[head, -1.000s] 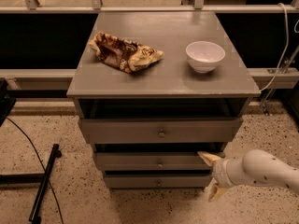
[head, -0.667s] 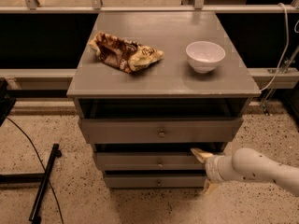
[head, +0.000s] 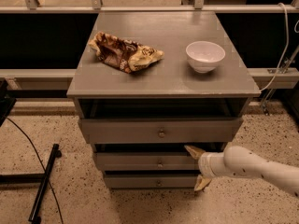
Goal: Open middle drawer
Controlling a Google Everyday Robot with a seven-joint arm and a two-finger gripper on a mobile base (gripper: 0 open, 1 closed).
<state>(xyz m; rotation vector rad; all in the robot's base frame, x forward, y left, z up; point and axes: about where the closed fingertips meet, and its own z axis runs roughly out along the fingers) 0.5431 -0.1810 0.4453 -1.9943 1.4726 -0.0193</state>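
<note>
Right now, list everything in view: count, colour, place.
cabinet: one, grey, centre of view, on the speckled floor
top drawer: one, grey, widest front, just under the cabinet top
middle drawer: one, grey, round knob at its centre, below the top drawer
bottom drawer: one, grey, lowest
snack bag: one, brown, crumpled, left on the cabinet top
bowl: one, white, right on the cabinet top
pole: one, black, on the floor at left
cable: one, white, hanging at right
arm: one, white, reaching in from lower right
gripper: one, cream fingers, open, at the middle drawer's right end
</note>
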